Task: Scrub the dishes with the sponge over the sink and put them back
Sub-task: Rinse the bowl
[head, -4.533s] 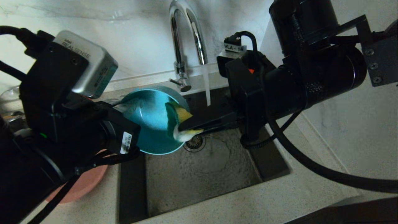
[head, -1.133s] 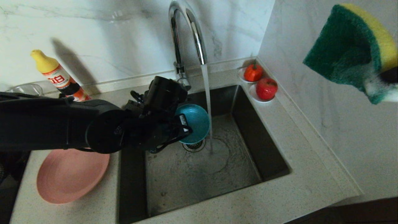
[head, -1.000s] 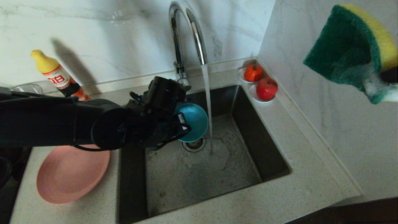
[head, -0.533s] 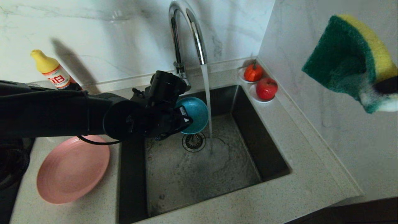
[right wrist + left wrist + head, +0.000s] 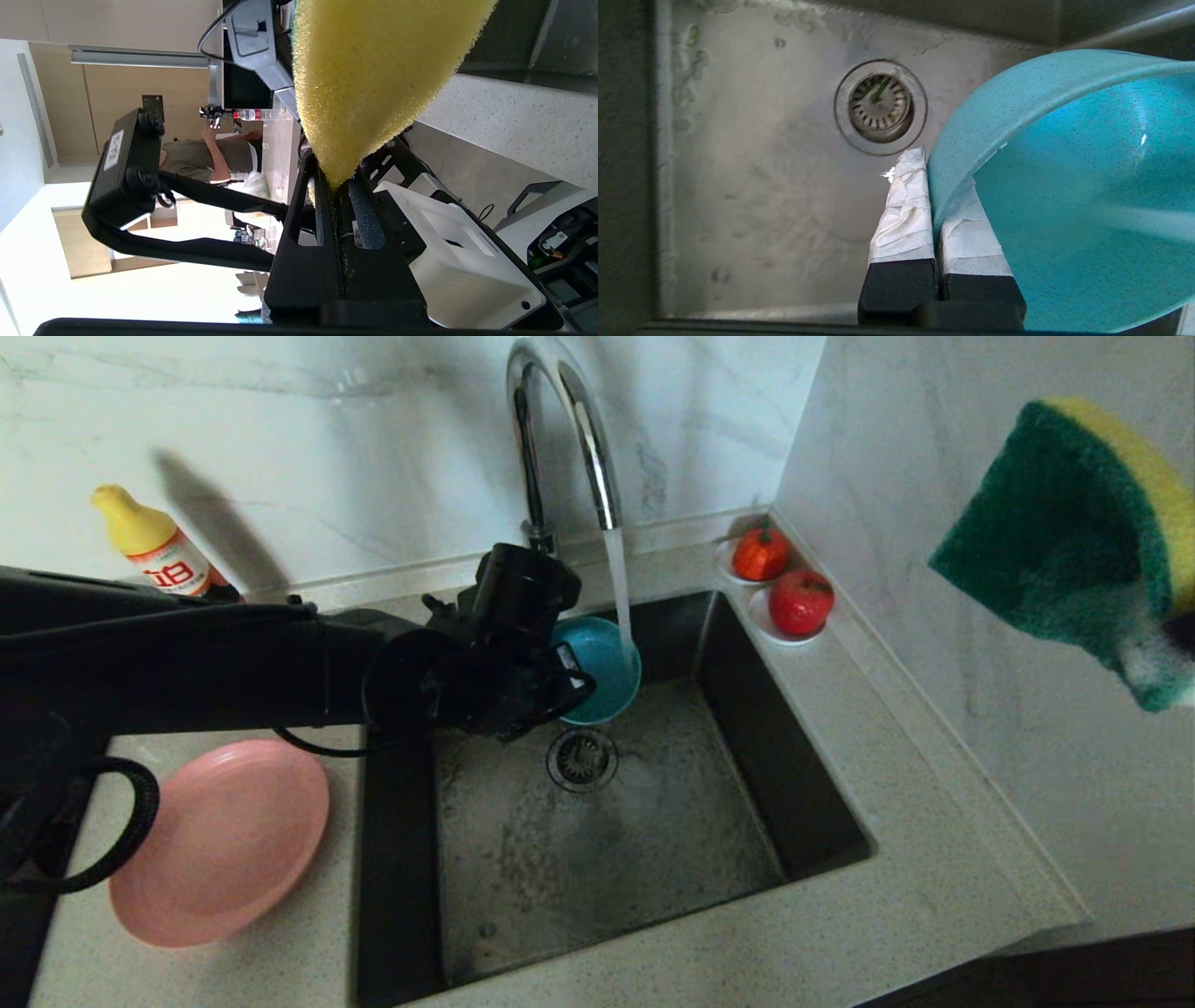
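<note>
The teal bowl (image 5: 602,669) hangs tilted under the tap's (image 5: 560,439) stream at the sink's (image 5: 653,859) far side — left gripper (image 5: 931,186) fingers pinching its rim. Far right, raised, the right gripper (image 5: 338,186) clamps the sponge (image 5: 1074,541).

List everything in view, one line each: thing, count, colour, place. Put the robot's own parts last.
sink: one, dark grey steel, set in the speckled counter
tap: one, chrome, behind the sink, water running
drain strainer: one, metal, on the sink floor
bowl: one, teal-blue, tilted under the stream
plate: one, pink, on the counter left of the sink
bottle: one, yellow cap, orange-and-white label, by the back wall at left
red fruits: two, on small white saucers at the sink's back right corner
sponge: one, yellow and green, raised at right, clear of the sink
person: one, in the room behind, right wrist view
left tool: shut on the bowl's rim
right tool: shut on the sponge
</note>
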{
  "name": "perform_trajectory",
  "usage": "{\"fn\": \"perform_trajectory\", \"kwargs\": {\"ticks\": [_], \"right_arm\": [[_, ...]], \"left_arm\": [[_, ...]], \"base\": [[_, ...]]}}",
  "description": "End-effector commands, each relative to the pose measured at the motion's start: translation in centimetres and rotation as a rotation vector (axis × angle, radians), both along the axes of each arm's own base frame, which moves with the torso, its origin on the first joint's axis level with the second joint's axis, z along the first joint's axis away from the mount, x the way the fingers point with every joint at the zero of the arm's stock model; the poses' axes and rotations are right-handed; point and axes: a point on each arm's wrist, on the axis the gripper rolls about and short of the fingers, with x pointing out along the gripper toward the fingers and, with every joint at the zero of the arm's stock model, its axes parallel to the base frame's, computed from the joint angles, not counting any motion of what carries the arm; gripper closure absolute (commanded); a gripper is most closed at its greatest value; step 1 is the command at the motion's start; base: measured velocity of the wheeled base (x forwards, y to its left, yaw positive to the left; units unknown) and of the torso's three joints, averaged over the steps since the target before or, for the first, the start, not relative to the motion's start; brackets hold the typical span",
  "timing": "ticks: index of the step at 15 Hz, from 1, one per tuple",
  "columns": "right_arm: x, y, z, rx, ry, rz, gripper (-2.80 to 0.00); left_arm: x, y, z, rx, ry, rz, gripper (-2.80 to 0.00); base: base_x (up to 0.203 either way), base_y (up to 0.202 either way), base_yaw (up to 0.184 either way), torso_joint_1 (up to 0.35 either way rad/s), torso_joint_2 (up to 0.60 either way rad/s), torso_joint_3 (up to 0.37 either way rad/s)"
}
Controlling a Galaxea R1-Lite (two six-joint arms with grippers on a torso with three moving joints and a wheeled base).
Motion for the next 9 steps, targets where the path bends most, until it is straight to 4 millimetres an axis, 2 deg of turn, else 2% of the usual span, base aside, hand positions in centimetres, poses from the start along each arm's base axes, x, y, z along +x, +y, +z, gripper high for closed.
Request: {"fn": "perform_trajectory", "kwargs": {"ticks": [1, 9], "right_arm": [[-0.38, -0.19, -0.17, 0.001, 0.001, 0.004, 0.00], [-0.50, -0.25, -0.47, 0.004, -0.006, 0.002, 0.00]], "left_arm": [[0.72, -0.48, -0.52, -0.003, 0.002, 0.005, 0.00], [0.00, 0.15, -0.58, 0.032, 0.042, 0.020, 0.00]], "base": [[0.000, 0.000, 0.000, 0.000, 0.00, 0.000], [0.000, 0.000, 0.000, 0.000, 0.00, 0.000]]}}
